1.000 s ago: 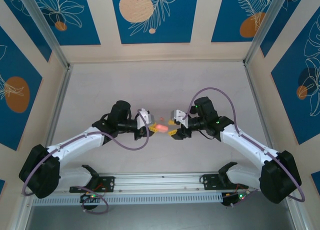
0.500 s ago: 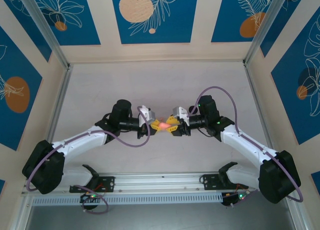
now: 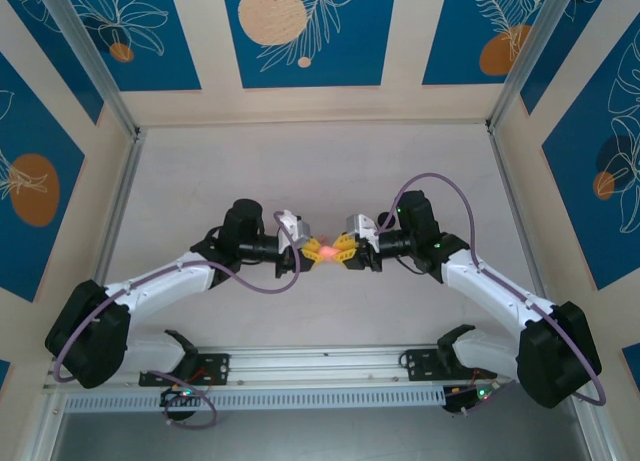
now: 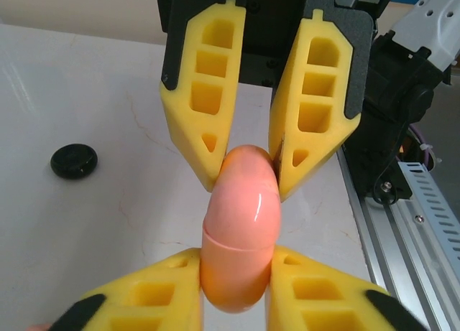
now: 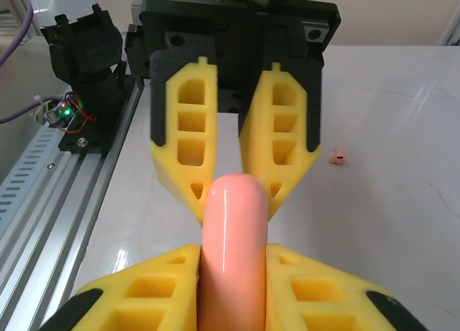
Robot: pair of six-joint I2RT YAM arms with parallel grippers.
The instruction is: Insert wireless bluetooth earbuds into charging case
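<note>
A closed pink charging case (image 3: 331,252) hangs above the table's middle, gripped from both ends. My left gripper (image 3: 320,249) is shut on one end; in the left wrist view its yellow fingers (image 4: 144,302) press both sides of the case (image 4: 241,230), whose lid seam shows. My right gripper (image 3: 343,251) is shut on the other end; its fingers (image 5: 151,291) flank the case (image 5: 231,252) in the right wrist view. One tiny pale pink earbud (image 5: 337,157) lies on the table beyond the case.
A black disc (image 4: 73,161) rests on the white table, off to the left in the left wrist view. The aluminium rail (image 3: 320,366) runs along the near edge. Walls enclose the table on three sides.
My right gripper has closed on the free end of the pink case. The left gripper shifted slightly right with the case still in it.
</note>
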